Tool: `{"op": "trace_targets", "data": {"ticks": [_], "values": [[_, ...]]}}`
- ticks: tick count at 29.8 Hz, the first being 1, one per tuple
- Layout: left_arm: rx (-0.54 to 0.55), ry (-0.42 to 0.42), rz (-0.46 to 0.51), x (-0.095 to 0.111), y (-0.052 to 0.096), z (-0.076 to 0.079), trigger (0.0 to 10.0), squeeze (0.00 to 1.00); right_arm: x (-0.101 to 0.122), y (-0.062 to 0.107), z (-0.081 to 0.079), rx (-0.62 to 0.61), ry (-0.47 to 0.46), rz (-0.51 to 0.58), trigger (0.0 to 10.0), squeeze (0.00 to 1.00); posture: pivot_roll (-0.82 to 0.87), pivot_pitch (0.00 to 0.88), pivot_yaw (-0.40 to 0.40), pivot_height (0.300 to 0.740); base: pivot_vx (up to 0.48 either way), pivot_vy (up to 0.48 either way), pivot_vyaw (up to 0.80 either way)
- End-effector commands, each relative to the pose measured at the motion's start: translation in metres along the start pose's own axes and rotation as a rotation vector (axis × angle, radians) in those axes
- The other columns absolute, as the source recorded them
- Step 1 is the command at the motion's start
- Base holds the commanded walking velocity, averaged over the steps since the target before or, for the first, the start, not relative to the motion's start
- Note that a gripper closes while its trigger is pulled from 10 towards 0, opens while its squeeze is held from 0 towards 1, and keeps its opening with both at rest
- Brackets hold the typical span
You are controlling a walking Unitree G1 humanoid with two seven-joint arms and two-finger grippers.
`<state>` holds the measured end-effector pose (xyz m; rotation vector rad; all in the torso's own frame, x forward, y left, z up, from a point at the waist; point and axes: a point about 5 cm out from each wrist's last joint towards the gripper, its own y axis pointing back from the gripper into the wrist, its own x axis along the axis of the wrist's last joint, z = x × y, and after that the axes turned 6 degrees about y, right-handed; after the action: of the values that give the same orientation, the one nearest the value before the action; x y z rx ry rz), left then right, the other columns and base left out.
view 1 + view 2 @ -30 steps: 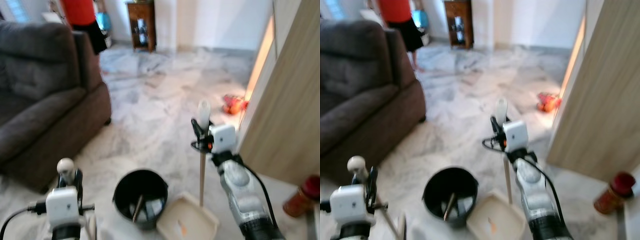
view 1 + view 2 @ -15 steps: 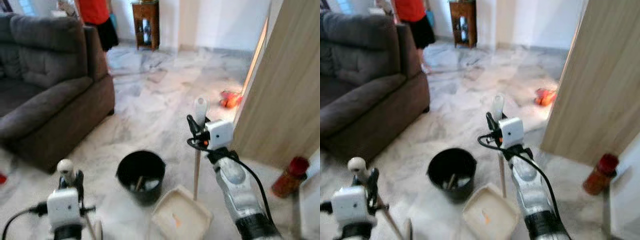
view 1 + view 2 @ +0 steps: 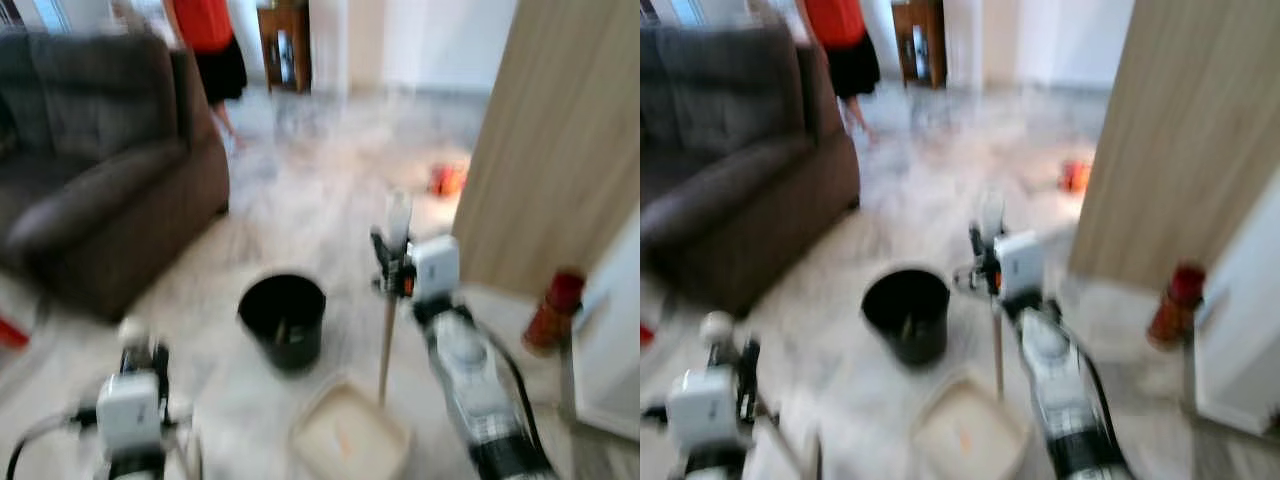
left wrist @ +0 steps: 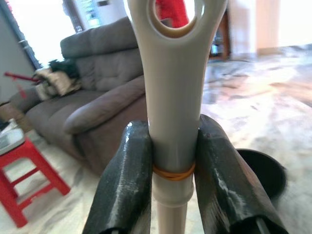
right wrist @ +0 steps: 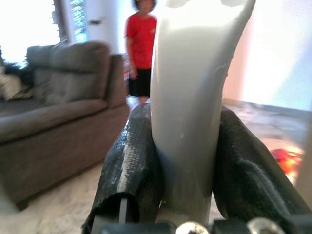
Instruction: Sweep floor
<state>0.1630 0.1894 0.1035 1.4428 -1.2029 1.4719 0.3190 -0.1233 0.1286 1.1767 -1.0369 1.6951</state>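
Observation:
My left gripper is shut on a cream broom handle with a hanging hole at its tip; it sits low on my left. The right gripper is shut on the white grip of a long wooden handle that stands upright. That handle runs down to a cream dustpan lying on the marble floor in front of me. A black bucket with a little rubbish inside stands just beyond the pan. The eye views are blurred.
A dark grey sofa fills the left side. A person in a red top stands behind it. A tall wooden panel rises on the right, with a red bottle at its foot. A red stool stands near the sofa. Something orange lies on the far floor.
The whole picture has shifted and blurred, so the camera has moved; the bucket sits a little farther ahead. Both grippers keep their hold on the handles.

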Motion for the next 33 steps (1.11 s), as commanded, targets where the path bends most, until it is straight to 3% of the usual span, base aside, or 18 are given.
{"op": "trace_targets", "data": {"ticks": [1,33], "values": [[0.005,-0.012,0.049,0.0082,-0.004,-0.0039,10.0,0.0,0.0117,-0.0053,-0.0009,0.002,0.008,0.049,10.0,0.0,-0.04,0.0,0.081,0.74,-0.296,0.0,-0.76],[-0.001,-0.007,0.056,0.0089,-0.0064,-0.0028,10.0,0.0,0.0114,-0.0055,-0.0047,0.006,0.003,0.04,10.0,0.0,-0.04,0.0,0.083,0.74,-0.294,0.0,-0.74]]}}
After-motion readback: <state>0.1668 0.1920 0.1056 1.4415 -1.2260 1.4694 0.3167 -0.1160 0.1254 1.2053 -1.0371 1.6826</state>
